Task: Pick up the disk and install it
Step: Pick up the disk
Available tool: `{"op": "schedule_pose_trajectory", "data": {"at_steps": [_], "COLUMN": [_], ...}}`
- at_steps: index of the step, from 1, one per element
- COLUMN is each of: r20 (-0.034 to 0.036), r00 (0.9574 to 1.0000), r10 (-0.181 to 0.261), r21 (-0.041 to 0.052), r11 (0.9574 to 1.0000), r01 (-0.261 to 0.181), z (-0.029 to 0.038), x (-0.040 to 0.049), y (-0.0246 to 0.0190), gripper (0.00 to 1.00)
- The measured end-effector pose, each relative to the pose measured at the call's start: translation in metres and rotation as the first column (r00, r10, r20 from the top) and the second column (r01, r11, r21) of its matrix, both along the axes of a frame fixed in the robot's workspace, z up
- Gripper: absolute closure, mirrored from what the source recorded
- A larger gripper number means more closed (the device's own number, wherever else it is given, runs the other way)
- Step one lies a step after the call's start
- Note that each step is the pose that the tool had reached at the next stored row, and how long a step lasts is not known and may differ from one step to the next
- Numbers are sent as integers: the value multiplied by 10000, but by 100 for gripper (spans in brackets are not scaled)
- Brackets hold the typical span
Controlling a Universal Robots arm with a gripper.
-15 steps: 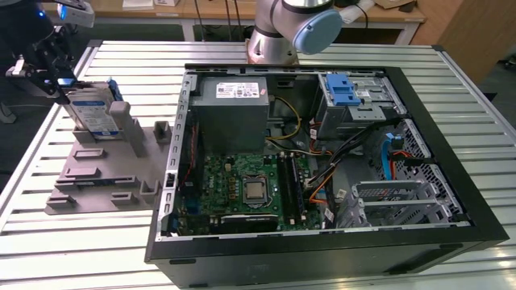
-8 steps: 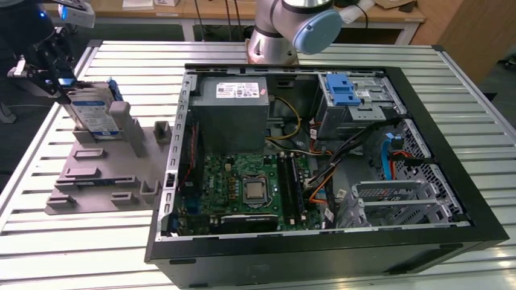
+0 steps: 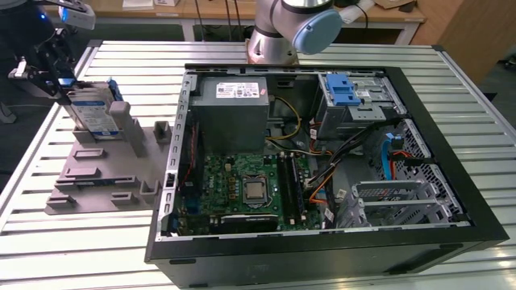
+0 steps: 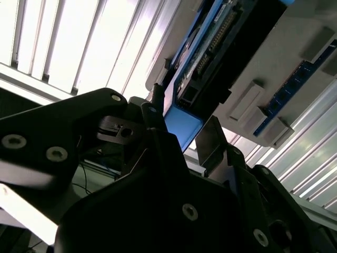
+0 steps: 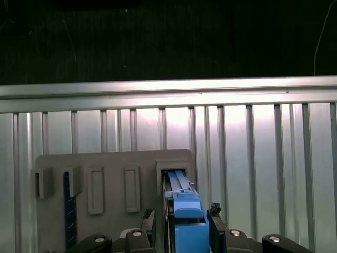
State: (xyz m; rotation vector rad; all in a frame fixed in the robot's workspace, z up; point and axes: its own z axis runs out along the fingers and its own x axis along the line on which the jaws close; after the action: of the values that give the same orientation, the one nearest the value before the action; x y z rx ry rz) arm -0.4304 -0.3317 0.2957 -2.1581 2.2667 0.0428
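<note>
The disk stands on edge in a slot of the grey holder on the table, at the exterior view's left. Its silver face carries a blue-and-white label and blue plastic edges it. My gripper is at the disk's top end. In both wrist views the disk's blue edge lies between my two fingers. One fingertip stands slightly off the disk and the other is right at it. The gripper is open around the disk.
The open computer case lies on the slatted metal table. Inside are the grey drive bay with a blue latch, the grey power-supply box and the green motherboard. The arm's base is behind the case.
</note>
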Motion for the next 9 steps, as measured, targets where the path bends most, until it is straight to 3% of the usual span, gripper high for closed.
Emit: {"op": "schedule_pose_trajectory", "data": {"at_steps": [9], "r20": [-3], "r00": [10000], "r10": [0], "r21": [-2], "r11": [10000], "r01": [0], "z": [-57], "x": [-4], "y": [3], "gripper": [51]}}
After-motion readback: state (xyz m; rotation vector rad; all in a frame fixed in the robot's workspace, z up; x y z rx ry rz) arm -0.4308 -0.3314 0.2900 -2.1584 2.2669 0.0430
